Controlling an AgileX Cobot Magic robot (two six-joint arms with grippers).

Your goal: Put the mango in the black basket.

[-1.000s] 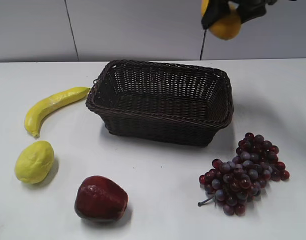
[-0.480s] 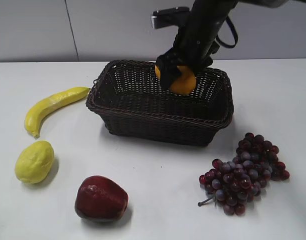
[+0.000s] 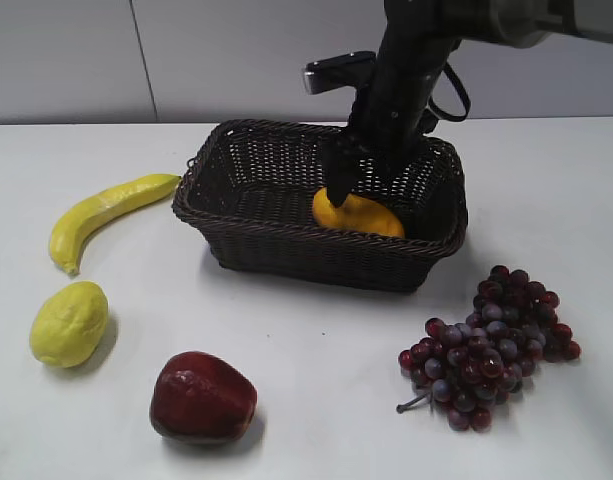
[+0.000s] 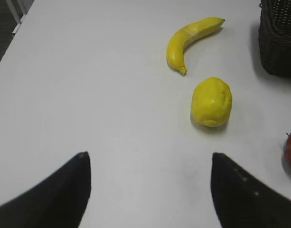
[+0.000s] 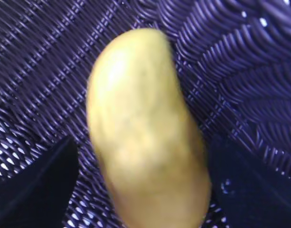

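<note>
The orange-yellow mango [image 3: 361, 215] lies on the floor of the black basket [image 3: 306, 255], towards its right end. My right gripper [image 3: 351, 180] hangs straight over it inside the basket. In the right wrist view the mango [image 5: 140, 128] fills the middle on the weave of the basket [image 5: 240, 71], and the right gripper [image 5: 143, 147] has its fingers spread on either side of the fruit, with weave showing between the left finger and the mango. My left gripper [image 4: 150, 159] is open and empty over bare table. It does not show in the exterior view.
A banana [image 3: 106, 210] and a bumpy yellow-green fruit [image 3: 68, 322] lie left of the basket; both also show in the left wrist view [image 4: 192, 38] [image 4: 211, 101]. A red apple [image 3: 201, 397] sits at the front. Purple grapes [image 3: 491, 345] lie right of the basket.
My right gripper came down from high above the basket with the mango. The mango now rests on the basket floor and the fingers stand apart from it.
</note>
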